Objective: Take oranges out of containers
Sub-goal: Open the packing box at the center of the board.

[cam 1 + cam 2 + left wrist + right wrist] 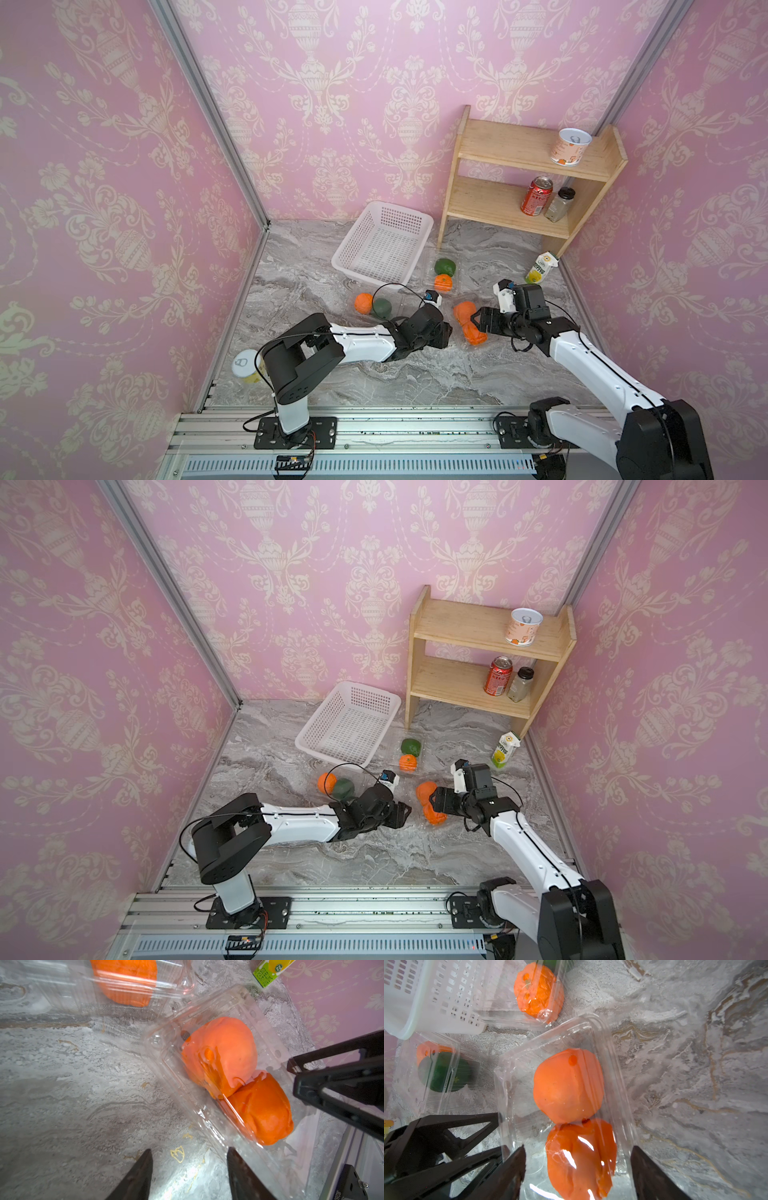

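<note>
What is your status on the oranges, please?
Left gripper open, empty, beside clear plastic tray. Right gripper open, straddling it. Two oranges inside, tray looks closed.

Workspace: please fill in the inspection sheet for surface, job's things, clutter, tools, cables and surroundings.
Surface: grey marbled tabletop.
Job's things: two oranges in the near container; third orange with a green fruit in the far container; fourth orange with a dark green fruit in the left container.
Clutter: white basket, wooden shelf holding cans and a jar, juice carton, yellow can.
Tools: left tool open beside the near container; right tool open, astride its end; contact unclear.
Cables: black cable arches above the left arm's wrist.
Surroundings: pink wallpaper, aluminium rail.
</note>
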Robot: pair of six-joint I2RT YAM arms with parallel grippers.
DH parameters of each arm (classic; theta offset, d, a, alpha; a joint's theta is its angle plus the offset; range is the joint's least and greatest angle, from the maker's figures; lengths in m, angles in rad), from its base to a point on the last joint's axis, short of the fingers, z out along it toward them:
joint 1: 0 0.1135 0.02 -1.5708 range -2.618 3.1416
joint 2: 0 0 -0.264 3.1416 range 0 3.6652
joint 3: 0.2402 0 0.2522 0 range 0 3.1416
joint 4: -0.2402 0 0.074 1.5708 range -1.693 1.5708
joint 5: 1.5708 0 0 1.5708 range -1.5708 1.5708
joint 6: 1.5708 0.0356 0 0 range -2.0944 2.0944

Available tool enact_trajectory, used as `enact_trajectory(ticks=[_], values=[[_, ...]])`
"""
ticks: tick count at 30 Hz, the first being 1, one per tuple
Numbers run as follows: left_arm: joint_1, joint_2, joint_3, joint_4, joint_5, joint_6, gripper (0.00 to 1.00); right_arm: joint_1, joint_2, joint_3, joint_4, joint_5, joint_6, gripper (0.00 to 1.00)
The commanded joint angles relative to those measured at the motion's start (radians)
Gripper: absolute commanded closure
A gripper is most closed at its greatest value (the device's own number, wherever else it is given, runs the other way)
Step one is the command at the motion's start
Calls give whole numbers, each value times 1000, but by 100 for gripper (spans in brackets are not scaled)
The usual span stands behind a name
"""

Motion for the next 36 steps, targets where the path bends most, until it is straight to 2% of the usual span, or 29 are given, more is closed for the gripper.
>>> enact_trajectory(ticks=[1,21,29,36], values=[[-9,24,22,-3,8,-11,42,11,-1,-20,-1,2,25,20],[-10,100,72,12,46,-55,38,27,-21,-51,7,7,34,20],[-9,113,78,-14,56,-89,51,28,-41,-49,-7,35,36,19],[-9,124,94,-41,63,-104,50,27,-33,-48,-13,45,40,19]])
